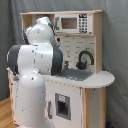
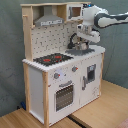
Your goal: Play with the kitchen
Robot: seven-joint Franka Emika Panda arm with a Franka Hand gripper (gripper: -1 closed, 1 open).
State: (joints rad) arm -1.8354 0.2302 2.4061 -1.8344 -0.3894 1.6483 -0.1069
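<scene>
Underfoot, a light-brown wooden plank floor (image 2: 100, 112), visible in both exterior views. Standing directly on it: the tall white and light-wood toy kitchen (image 2: 60, 85), upright, base flat on the boards, seam between planks running out from under the middle of its front.
</scene>
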